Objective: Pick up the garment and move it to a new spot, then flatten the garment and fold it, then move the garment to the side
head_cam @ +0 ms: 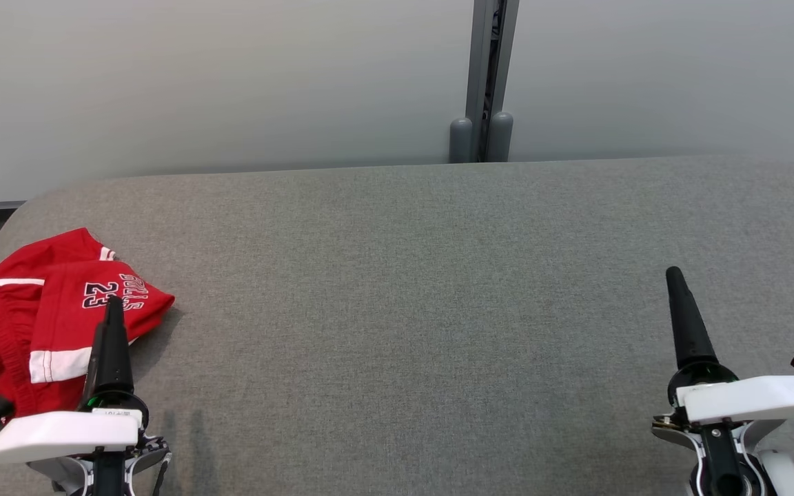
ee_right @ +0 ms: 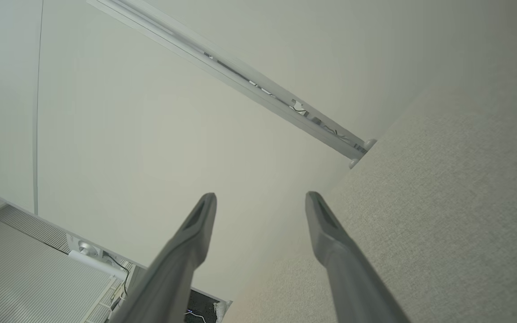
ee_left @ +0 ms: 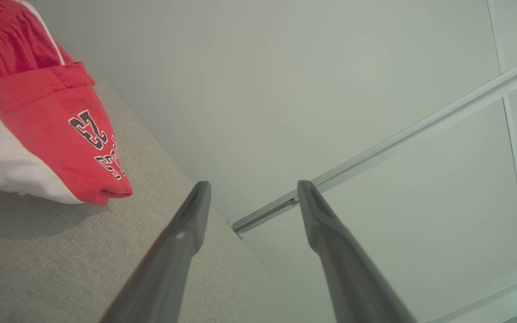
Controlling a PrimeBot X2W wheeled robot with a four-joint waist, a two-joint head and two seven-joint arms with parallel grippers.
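Note:
A red garment (head_cam: 38,310) with white stripes and a black "23" print lies bunched at the table's near left corner; the left wrist view has it (ee_left: 43,121) at the upper left. My left gripper (head_cam: 113,306) hovers over its right edge, open, with nothing between its fingers (ee_left: 191,211). My right gripper (head_cam: 674,277) stands open above bare table at the near right, far from the garment, its fingers (ee_right: 317,215) empty.
The grey fabric-covered table (head_cam: 411,289) stretches wide between the two arms. A pale wall with a grey vertical post (head_cam: 485,83) stands behind its far edge. The table's left edge runs close by the garment.

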